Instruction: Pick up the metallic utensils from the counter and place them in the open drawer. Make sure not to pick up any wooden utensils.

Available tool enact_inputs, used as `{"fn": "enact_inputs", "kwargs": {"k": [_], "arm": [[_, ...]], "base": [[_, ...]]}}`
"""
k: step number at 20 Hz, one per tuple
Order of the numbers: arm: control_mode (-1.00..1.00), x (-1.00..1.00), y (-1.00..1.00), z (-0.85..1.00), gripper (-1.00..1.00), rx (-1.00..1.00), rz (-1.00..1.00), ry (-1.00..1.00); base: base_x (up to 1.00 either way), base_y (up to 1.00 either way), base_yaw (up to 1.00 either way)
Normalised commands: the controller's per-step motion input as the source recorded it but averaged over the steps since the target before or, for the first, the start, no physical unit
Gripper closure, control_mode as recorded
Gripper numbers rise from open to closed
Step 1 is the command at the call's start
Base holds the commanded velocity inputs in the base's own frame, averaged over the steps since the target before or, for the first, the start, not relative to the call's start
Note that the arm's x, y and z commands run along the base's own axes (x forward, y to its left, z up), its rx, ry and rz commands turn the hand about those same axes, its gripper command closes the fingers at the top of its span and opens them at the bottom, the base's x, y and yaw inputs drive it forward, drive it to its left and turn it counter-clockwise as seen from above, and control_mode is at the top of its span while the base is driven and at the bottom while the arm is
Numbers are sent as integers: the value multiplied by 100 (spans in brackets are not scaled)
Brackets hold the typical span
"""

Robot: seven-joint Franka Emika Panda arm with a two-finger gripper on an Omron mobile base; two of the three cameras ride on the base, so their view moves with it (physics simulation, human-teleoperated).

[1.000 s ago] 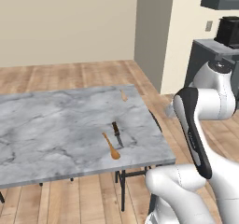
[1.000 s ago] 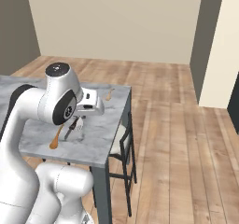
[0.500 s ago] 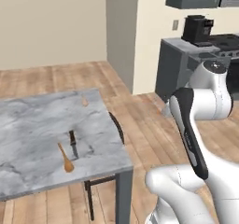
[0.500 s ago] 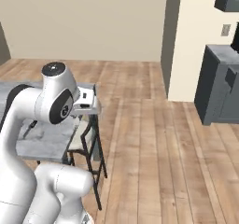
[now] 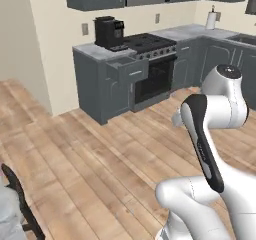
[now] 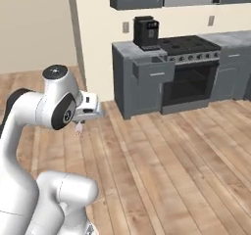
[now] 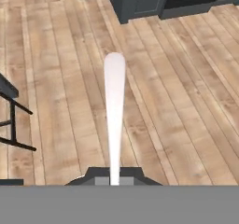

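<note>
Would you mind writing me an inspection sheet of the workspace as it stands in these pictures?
Surface: wooden plank floor ahead of the base; the marble counter's corner shows at the left base view's lower left edge.
Job's things: open drawer pulled out from the grey cabinets beside the stove; a pale silver utensil stands out from the gripper.
Clutter: coffee machine on the cabinet top; paper towel roll further along.
Grippers: shut on the pale silver utensil, held over the floor.
Cables: nothing seen.
Surroundings: upper cabinets, wall outlets, a dark chair beside the counter.
</note>
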Motion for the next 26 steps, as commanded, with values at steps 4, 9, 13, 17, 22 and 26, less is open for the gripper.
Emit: {"fn": "enact_inputs", "kwargs": {"k": [4, 9, 13, 17, 22, 26], "arm": [[100, 0, 0, 0, 100, 0, 0, 0], [100, 0, 0, 0, 100, 0, 0, 0], [100, 0, 0, 0, 100, 0, 0, 0], [100, 0, 0, 0, 100, 0, 0, 0], [100, 0, 0, 0, 100, 0, 0, 0], [100, 0, 0, 0, 100, 0, 0, 0]], "base": [[100, -9, -41], [100, 30, -24], [100, 73, -19], [99, 82, -18], [98, 74, -22], [99, 56, -31]]}}
